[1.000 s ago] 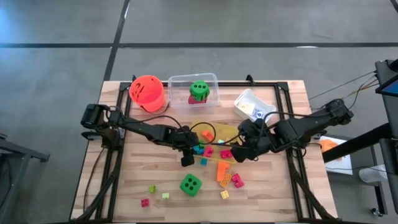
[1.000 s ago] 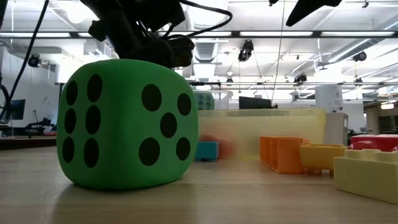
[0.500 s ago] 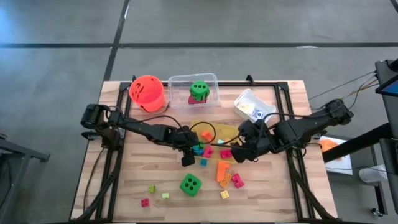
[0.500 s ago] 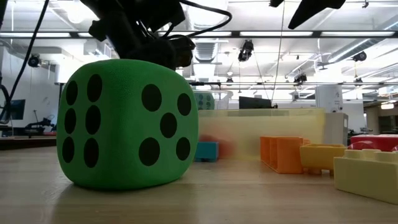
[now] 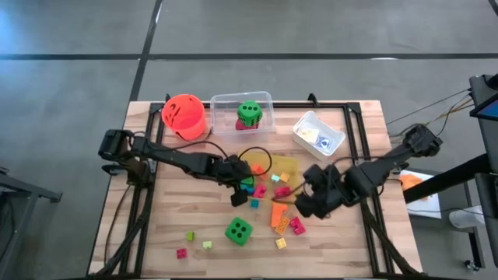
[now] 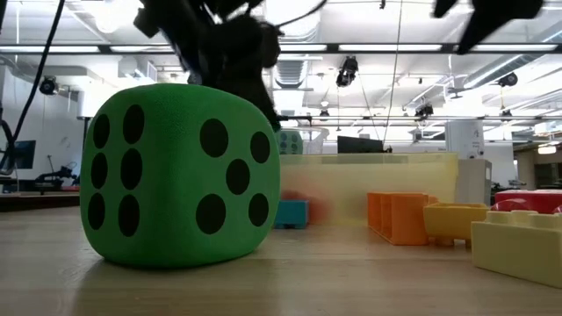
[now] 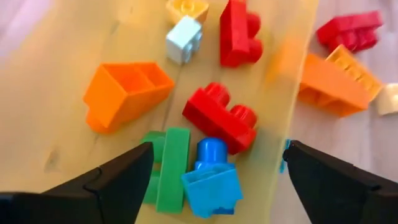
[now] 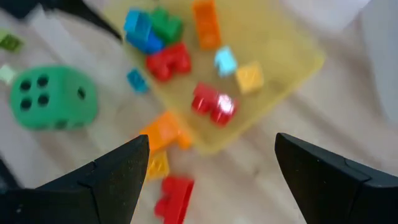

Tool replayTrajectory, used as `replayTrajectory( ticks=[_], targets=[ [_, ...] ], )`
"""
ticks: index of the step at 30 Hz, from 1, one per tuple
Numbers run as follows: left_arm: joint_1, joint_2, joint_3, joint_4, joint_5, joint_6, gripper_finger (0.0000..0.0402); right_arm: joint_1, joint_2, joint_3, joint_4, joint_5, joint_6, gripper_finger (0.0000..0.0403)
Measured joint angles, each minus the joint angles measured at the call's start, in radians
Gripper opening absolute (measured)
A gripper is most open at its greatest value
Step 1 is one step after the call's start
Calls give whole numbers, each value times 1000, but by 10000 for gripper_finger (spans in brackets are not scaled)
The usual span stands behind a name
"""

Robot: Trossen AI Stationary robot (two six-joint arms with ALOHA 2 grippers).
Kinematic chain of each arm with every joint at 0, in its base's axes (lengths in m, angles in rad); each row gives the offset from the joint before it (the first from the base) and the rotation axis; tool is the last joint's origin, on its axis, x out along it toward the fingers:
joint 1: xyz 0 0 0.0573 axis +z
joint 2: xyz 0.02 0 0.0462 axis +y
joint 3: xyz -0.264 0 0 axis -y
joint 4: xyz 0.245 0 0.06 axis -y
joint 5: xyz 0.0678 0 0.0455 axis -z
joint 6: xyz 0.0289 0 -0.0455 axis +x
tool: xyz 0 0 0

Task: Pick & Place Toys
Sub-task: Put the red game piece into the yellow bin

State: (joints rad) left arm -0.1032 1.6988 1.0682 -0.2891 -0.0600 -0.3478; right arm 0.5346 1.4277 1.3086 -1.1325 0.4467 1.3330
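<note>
Both grippers, left (image 7: 214, 171) and right (image 8: 208, 168), gape empty, the right one beside and the left one over the yellow tray (image 5: 286, 164), which holds red, green, blue, orange and yellow blocks.

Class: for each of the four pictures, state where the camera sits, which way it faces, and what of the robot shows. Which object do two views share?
High: overhead, facing down; both arms.
Low: tabletop height, facing level; arms above.
Left wrist: above yellow tray; open fingers.
Right wrist: above table, right of tray; open fingers.
Shared: green die, low view too.
</note>
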Motion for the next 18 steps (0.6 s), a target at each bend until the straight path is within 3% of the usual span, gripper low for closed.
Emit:
replayTrajectory(
  ticks=[9, 18],
  targets=[
    [0, -99, 15, 8, -10, 0, 361, 196, 5, -114, 55, -55, 358, 343],
    [1, -164, 14, -16, -37, -21, 361, 256, 10, -422, 614, -64, 468, 343]
  ],
)
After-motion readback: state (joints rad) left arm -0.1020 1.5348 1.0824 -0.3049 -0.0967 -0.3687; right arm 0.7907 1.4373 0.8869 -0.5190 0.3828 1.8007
